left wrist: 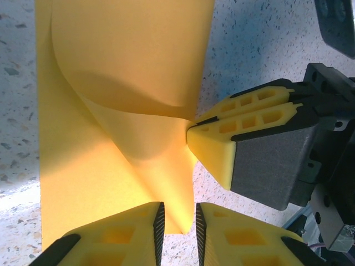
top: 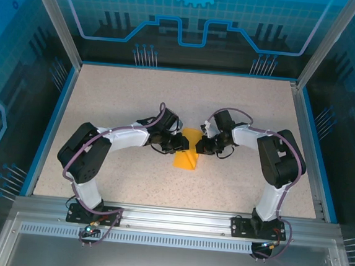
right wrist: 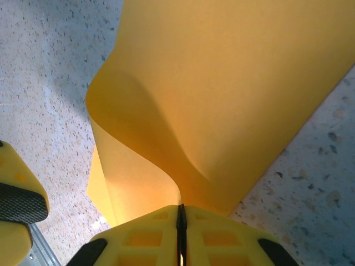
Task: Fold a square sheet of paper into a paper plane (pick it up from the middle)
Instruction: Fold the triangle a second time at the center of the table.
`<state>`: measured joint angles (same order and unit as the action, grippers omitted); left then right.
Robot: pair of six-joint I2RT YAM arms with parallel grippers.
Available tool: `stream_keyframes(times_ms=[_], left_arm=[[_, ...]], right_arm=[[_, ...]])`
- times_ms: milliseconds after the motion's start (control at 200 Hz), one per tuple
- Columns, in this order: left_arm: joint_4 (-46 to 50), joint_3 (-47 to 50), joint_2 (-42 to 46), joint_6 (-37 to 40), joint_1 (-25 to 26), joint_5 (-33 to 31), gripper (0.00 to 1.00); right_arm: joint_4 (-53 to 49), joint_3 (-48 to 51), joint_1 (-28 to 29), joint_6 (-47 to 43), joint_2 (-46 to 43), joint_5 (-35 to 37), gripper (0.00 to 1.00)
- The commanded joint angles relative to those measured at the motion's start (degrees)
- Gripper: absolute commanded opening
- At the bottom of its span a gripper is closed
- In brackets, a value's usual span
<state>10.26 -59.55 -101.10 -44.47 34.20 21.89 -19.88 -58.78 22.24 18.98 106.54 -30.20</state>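
Grip on the right side is nearly closed: we are seeing the right gripper [right wrist: 181, 209] almost shut on one edge of the sheet [right wrist: 222, 100], with a small gap between its jaws. The left gripper [left wrist: 177, 215] is standing a narrow slot apart, and that slot is empty, held above a corner of the sheet.

We are judging three risks:
- If the grippers are pulling apart, the thin paper is likely to tear at the pinch.
- If the left jaws are closing off-line, the crease is likely to land crooked.
- If the right pinch is slipping, the raised flap is likely to drop flat.

The sheet is plain orange-yellow and partly lifted. It is curling in a soft, uncreased roll between the two grippers, with its remainder lying flat on the speckled table [top: 260, 115] at mid-table, just ahead of both arms.
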Motion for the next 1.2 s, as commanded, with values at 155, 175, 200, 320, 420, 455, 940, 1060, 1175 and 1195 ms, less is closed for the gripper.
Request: stream_keyframes(times_ms=[155,175,200,320,420,455,940,1060,1175,1195], left_arm=[[2.0,-1.6,-1.1,1.6,0.7,1.0,0.22],[2.0,-1.5,-1.1,1.6,0.7,1.0,0.21],[2.0,-1.5,-1.0,1.6,0.6,1.0,0.2],[1.9,-1.6,-1.0,1.4,0.6,1.0,0.17],[1.8,-1.5,-0.9,1.2,0.7,1.0,0.1],[1.7,-1.5,-0.9,1.2,0.7,1.0,0.07],[-0.3,-0.9,-1.2,-0.4,0.6,1.7,0.0],[-1.1,-0.8,-1.5,-1.1,0.6,2.3,0.0],[-2.1,-1.0,-2.0,-1.6,0.7,2.8,0.0],[-2.2,-1.1,-2.1,-1.6,0.7,2.8,0.0]], right_arm=[[-1.8,-1.9,0.4,-1.6,1.9,0.4,0.11],[-1.9,-1.9,0.4,-1.6,2.0,0.4,0.11],[-1.9,-1.9,0.4,-1.6,1.9,0.3,0.11],[-2.0,-2.2,0.7,-1.6,2.1,0.2,0.11],[-2.1,-2.4,0.6,-1.5,2.3,0.4,0.11],[-2.1,-2.3,0.7,-1.5,2.4,0.4,0.11],[-2.4,-2.5,0.6,-1.3,3.0,1.5,0.11],[-2.4,-2.5,0.7,-1.2,3.2,1.6,0.11],[-2.1,-2.5,0.7,-1.1,3.3,1.5,0.11],[-2.1,-2.4,0.7,-1.1,3.3,1.5,0.11]])
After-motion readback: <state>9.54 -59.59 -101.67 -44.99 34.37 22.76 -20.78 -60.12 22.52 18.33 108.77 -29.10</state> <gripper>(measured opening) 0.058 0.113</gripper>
